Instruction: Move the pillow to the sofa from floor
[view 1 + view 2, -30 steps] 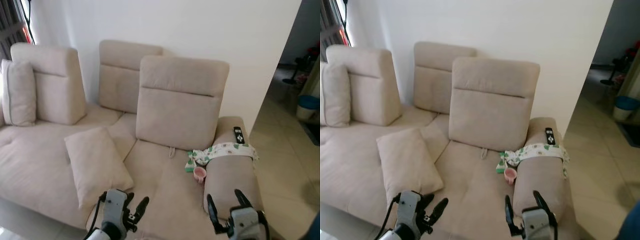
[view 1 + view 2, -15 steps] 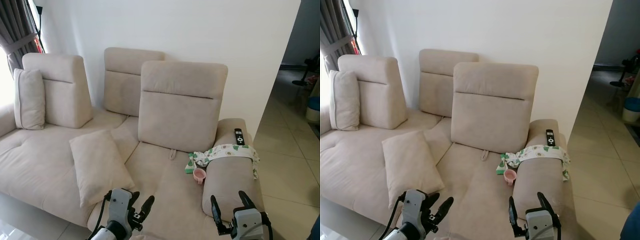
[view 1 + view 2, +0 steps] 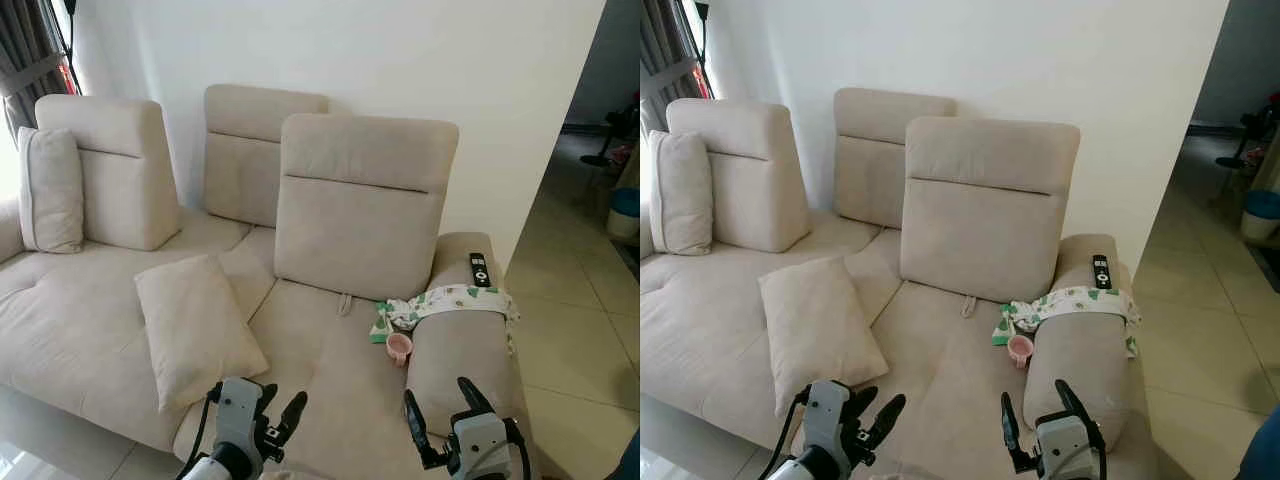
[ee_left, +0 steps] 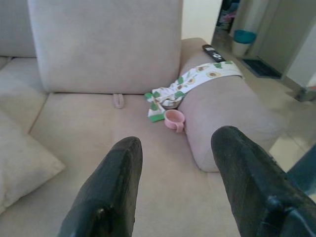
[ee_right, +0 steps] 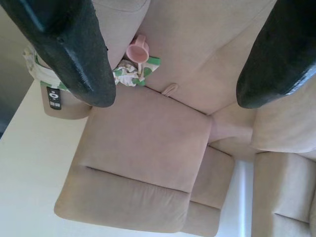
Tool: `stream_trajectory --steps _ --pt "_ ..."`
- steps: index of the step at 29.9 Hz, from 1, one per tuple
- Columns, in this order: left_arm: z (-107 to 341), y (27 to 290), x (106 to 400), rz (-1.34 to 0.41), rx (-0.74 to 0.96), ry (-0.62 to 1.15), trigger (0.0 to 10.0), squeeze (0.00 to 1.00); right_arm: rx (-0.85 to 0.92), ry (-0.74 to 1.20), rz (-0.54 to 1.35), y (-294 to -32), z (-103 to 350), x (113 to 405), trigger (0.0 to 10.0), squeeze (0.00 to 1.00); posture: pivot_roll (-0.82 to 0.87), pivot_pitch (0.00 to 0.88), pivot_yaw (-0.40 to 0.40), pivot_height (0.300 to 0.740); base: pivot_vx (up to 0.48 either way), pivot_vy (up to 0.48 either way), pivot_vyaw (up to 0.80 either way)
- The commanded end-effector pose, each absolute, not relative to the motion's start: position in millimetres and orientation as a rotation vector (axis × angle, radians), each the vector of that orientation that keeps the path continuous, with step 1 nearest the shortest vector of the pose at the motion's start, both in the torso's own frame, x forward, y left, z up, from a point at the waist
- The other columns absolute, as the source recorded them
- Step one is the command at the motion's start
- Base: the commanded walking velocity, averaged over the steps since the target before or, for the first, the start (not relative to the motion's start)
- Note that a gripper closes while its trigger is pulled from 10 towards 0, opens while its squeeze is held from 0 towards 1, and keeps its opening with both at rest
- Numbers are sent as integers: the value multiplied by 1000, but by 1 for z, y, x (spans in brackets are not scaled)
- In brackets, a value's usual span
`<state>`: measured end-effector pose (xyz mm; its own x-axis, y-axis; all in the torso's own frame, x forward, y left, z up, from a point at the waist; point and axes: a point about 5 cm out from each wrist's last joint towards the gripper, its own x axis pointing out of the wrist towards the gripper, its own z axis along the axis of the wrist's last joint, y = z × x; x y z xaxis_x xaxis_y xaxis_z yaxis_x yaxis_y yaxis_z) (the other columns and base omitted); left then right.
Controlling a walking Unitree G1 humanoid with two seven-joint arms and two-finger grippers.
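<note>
Your pillow [image 3: 195, 325] is lying on the floor in front of the sofa [image 3: 330, 360], exactly as a second ago. Both the left gripper [image 3: 277, 417] and right gripper [image 3: 437, 423] are still hovering low, fingers apart, holding nothing.

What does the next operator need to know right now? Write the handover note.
Left hand: open, empty, low in front of the sofa.
Right hand: open, empty, low near the armrest.
Pillow: lying on the floor in front of the sofa, nothing holding it.
Also there: cloth and remote on the armrest, pink cup beside it.
Done: nothing yet.
Left: pick up the pillow and put it on the sofa.
</note>
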<state>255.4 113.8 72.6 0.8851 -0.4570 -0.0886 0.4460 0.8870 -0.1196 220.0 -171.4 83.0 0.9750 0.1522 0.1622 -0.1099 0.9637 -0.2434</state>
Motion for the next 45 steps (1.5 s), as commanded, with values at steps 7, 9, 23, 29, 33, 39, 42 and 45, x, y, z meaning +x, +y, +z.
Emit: stream_trajectory --steps 7,9,23,29,33,39,42,45 --pt "67 121 256 -423 -111 133 10000 0 -205 -82 209 -166 67 217 10000 0 -12 0 36 725 0 0 0" --pt "66 122 256 -419 -110 135 10000 0 -205 -77 213 -167 66 216 10000 0 -12 0 36 720 0 0 0" --pt "66 122 256 -421 -97 132 10000 0 -201 -78 214 -168 65 215 10000 0 -14 0 36 665 0 0 0" --pt "66 122 256 -426 -89 130 10000 0 -197 -75 213 -169 63 214 10000 0 -16 0 37 640 0 0 0" --pt "66 122 257 -428 -86 129 10000 0 -196 -73 212 -169 62 214 10000 0 -15 0 38 625 0 0 0" --pt "67 121 257 -430 -85 127 10000 0 -198 -71 213 -169 62 214 10000 0 -15 0 39 600 0 0 0" --pt "66 121 257 -432 -84 127 10000 0 -199 -70 214 -169 61 214 10000 0 -15 0 36 590 0 0 0" --pt "66 121 258 -432 -83 129 10000 0 -200 -70 215 -169 62 214 10000 0 -15 0 35 585 0 0 0"
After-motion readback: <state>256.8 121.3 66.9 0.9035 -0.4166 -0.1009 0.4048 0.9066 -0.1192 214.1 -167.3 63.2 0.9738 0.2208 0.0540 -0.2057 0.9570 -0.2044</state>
